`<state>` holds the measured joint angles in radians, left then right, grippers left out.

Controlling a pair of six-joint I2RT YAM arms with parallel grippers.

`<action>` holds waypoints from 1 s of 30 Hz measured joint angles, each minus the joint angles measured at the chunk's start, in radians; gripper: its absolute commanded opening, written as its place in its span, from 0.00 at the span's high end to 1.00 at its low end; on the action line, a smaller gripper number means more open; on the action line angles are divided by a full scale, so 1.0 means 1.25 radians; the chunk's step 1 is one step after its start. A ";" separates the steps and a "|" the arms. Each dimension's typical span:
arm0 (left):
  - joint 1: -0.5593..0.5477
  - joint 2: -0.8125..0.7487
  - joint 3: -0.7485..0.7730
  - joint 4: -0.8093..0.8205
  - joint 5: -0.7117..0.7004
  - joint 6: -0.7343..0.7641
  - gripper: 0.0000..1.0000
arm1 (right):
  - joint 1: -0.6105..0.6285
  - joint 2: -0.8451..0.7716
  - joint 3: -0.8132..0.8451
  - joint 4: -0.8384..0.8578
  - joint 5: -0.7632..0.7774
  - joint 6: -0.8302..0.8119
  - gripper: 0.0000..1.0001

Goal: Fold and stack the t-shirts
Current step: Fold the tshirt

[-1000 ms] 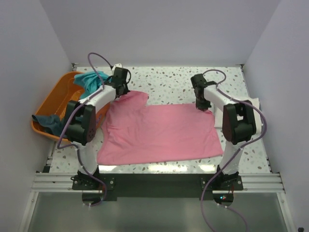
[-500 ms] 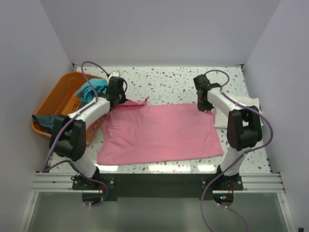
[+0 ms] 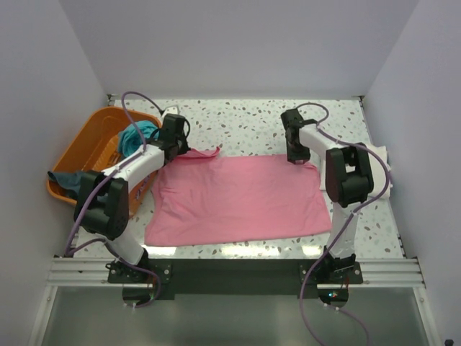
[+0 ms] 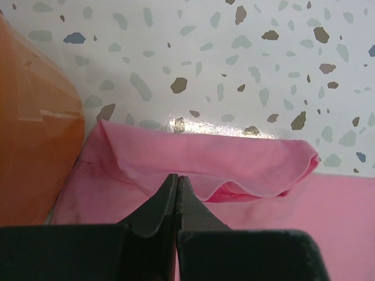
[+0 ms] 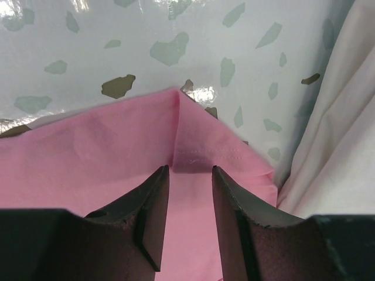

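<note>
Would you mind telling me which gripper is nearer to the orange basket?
Left. The left gripper, shut on the pink t-shirt, sits just beside the orange basket; the right gripper is across the shirt, far from it.

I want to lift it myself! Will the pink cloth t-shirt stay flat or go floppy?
Probably floppy: the pink cloth t-shirt lies limp, its sleeve doubled over in a soft fold. It looks thin, so likely light. Pushed, it would probably bunch up on the speckled tabletop rather than slide whole.
</note>
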<state>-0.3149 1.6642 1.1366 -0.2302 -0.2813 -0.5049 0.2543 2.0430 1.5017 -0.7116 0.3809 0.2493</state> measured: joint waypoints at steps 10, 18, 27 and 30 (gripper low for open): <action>0.000 0.009 0.000 0.000 -0.002 0.000 1.00 | -0.006 0.033 0.021 0.004 -0.004 -0.001 0.65; -0.001 0.010 0.016 -0.002 -0.002 0.000 1.00 | -0.026 0.036 0.024 0.007 -0.027 0.000 1.00; -0.001 0.012 0.046 -0.008 -0.008 0.000 1.00 | -0.041 0.025 0.024 0.005 -0.047 -0.012 1.00; -0.001 0.011 0.045 -0.013 -0.007 0.000 1.00 | -0.041 -0.006 0.016 -0.003 -0.047 -0.019 1.00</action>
<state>-0.3157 1.6779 1.1931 -0.2459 -0.2905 -0.5045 0.2028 2.0357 1.5223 -0.7151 0.3222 0.2253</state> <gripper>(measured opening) 0.018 0.014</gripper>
